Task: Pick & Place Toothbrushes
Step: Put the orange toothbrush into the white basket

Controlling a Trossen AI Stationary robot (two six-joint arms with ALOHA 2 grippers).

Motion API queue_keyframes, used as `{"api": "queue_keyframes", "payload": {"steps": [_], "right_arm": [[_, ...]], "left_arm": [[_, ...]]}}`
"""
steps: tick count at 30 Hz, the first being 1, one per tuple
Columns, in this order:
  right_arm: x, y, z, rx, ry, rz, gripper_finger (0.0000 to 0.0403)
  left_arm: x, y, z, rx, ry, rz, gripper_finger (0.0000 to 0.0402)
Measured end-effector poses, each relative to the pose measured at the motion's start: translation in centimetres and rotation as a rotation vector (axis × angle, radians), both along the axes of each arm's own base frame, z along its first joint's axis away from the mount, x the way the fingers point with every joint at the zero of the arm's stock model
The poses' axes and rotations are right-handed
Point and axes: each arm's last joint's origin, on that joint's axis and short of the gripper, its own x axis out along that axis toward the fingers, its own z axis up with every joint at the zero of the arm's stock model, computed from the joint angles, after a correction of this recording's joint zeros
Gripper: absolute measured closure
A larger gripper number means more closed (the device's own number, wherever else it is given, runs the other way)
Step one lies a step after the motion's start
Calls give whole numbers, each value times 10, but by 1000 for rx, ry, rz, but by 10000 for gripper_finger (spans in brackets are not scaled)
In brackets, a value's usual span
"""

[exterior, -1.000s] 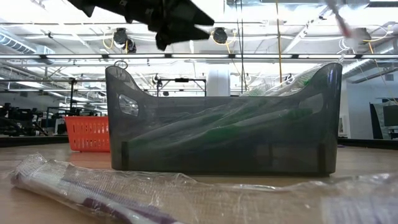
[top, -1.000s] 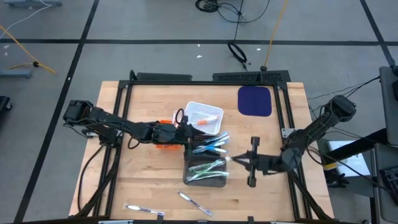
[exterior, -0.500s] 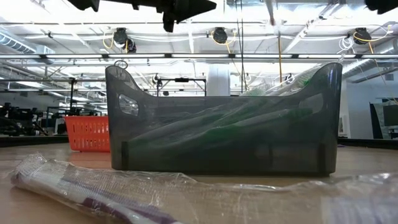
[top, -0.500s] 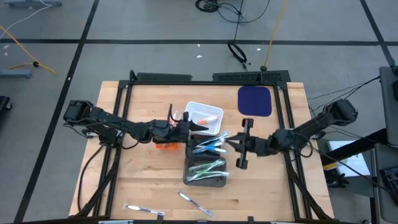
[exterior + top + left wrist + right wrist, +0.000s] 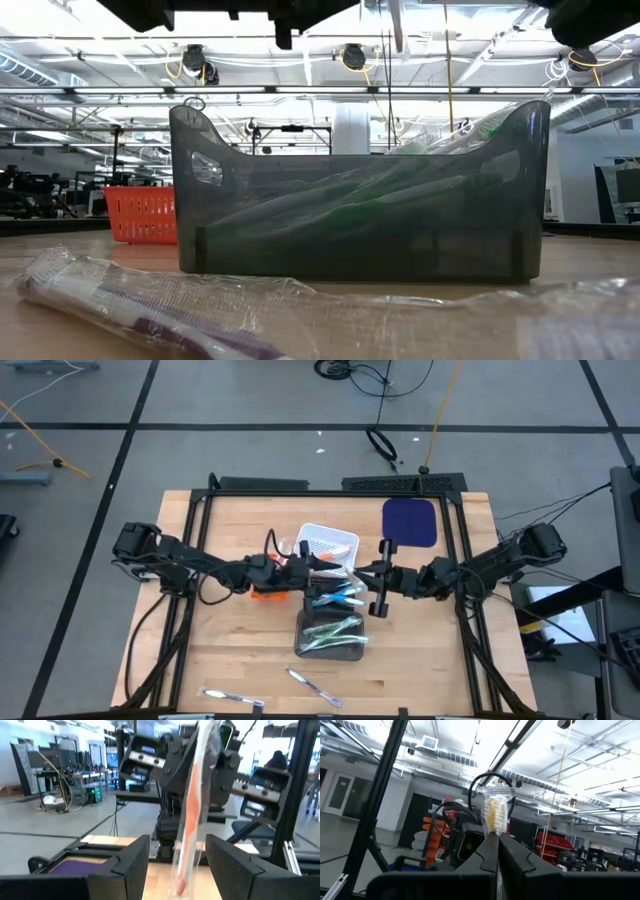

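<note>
A wrapped toothbrush point(image 5: 190, 815) with an orange handle stands upright above the table's middle, and my right gripper point(image 5: 497, 842) is shut on it. My left gripper point(image 5: 175, 865) faces it, open, one finger on either side of the toothbrush and not touching it. From above, both grippers meet point(image 5: 345, 572) beside the white basket point(image 5: 328, 546). Below them the grey bin point(image 5: 330, 636) holds green toothbrushes, and blue ones point(image 5: 338, 596) lie just beyond it. Two more toothbrushes point(image 5: 232, 698) point(image 5: 315, 688) lie near the front edge. My right gripper pinches the wrapped toothbrush between its two fingertips just below the bristle head point(image 5: 495, 812), which stands above the fingers. The fingers come slanting upward from the table's right and lie across the toothbrush. The toothbrush is upright and lifted clear, with its orange handle point(image 5: 186, 845) hanging below the fingers.
An orange basket point(image 5: 265, 592) sits under the left arm. A dark blue pad point(image 5: 410, 522) lies at the back right. In the low view the grey bin point(image 5: 360, 200) fills the middle, with a wrapped toothbrush point(image 5: 150, 310) lying in front of it.
My right gripper has carried the toothbrush toward the table's far edge and left, up to my left gripper, and has tipped upward. My left gripper has tipped up to about level and stayed open. The toothbrush now stands between its fingers.
</note>
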Motion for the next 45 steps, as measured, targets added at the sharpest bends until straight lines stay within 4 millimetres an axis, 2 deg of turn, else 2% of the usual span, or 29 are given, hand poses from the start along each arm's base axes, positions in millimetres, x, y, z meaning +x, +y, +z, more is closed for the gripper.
{"api": "queue_keyframes", "payload": {"steps": [10, 22, 26, 31, 32, 42, 45], "right_arm": [[0, 0, 0, 7, -3, 3, 403], [1, 0, -2, 14, 27, 12, 403], [2, 0, -3, 11, 34, 12, 403], [2, 0, -4, 9, 45, 12, 403], [2, 0, -4, 9, 45, 12, 403], [3, 0, -5, 9, 56, -2, 402], [2, -1, -4, 35, 57, -40, 387]], "left_arm": [[13, -2, -12, -23, -119, -6, 204], [44, -7, -25, -8, -86, -7, 207], [45, -7, -26, 15, -73, -3, 254], [45, -7, -29, 20, -50, -11, 372], [45, -7, -29, 18, -46, -12, 384], [45, -7, -30, -7, -34, 6, 391], [45, -6, -31, -8, -30, 16, 391]]}}
